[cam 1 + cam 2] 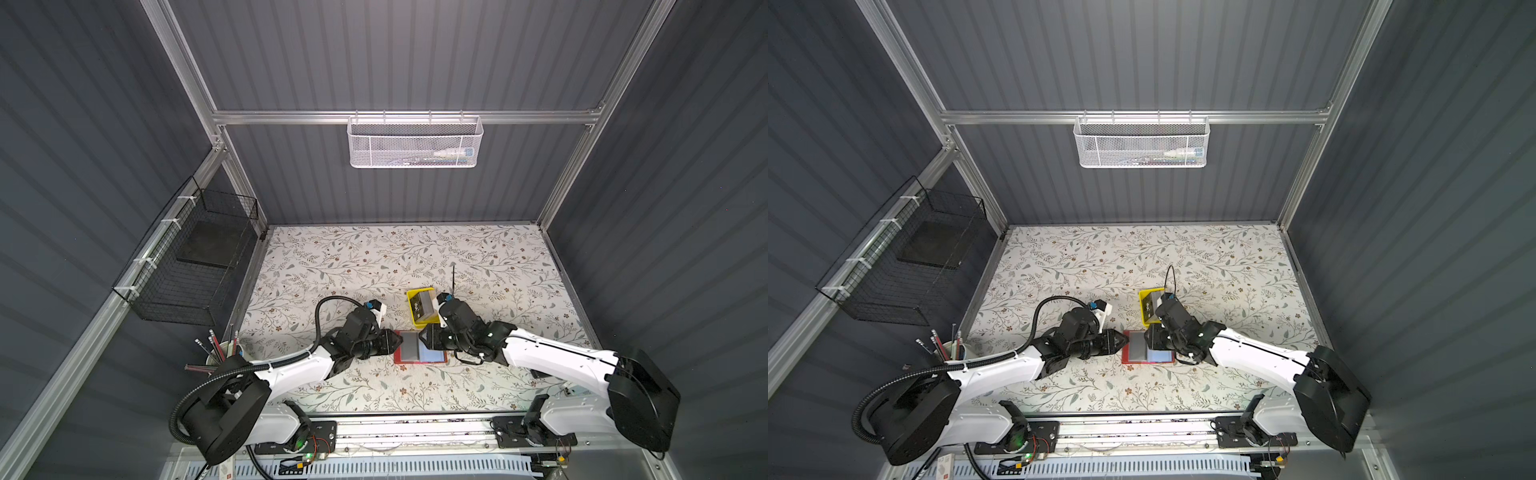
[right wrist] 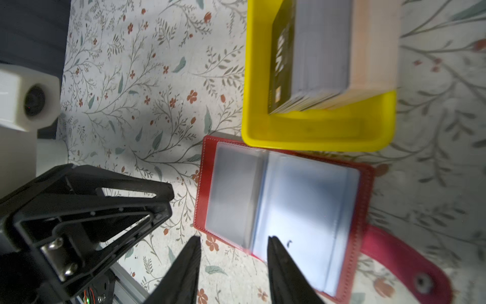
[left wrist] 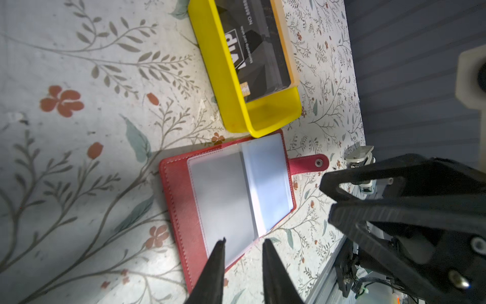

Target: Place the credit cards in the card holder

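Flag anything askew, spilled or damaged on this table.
Nothing spilled or damaged. The yellow tray sits skewed relative to the open card holder, its corner crowding the holder's rim; contact is unclear. The credit cards lean on edge inside the tray.

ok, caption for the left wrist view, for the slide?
Left gripper open over the open red card holder; credit cards sit in the yellow tray next to it.

I see a red card holder [image 3: 178, 210], its clear pockets showing grey and pale blue. At its twelve o'clock in a top view sits a yellow tray [image 1: 412, 309], holding a black card [image 3: 259, 44] lettered white. The table cover [image 1: 374, 257] is off-white with grey-green sprigs and rust flowers. The left gripper [image 3: 243, 240] and right gripper [image 2: 232, 238] are black.
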`<action>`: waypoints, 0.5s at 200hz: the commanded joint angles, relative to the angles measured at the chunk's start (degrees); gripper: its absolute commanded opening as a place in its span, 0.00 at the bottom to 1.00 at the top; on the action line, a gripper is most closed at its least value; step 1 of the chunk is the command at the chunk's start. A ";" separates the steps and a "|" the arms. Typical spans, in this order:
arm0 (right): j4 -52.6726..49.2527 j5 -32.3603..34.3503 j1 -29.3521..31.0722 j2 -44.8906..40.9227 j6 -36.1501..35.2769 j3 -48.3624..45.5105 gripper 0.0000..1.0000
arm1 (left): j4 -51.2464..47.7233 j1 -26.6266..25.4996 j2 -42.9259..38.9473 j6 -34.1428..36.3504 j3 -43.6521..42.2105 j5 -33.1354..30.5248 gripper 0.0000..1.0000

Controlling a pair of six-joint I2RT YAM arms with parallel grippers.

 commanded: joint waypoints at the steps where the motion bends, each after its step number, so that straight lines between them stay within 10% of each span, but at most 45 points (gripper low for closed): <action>1: -3.39 1.19 -2.92 -2.65 -3.27 -0.68 0.50 | 0.87 -0.19 3.10 2.47 4.33 1.52 0.26; 100: -7.70 -3.47 -13.97 1.60 -13.55 8.04 0.85 | -5.59 2.49 15.55 7.16 19.84 3.32 0.25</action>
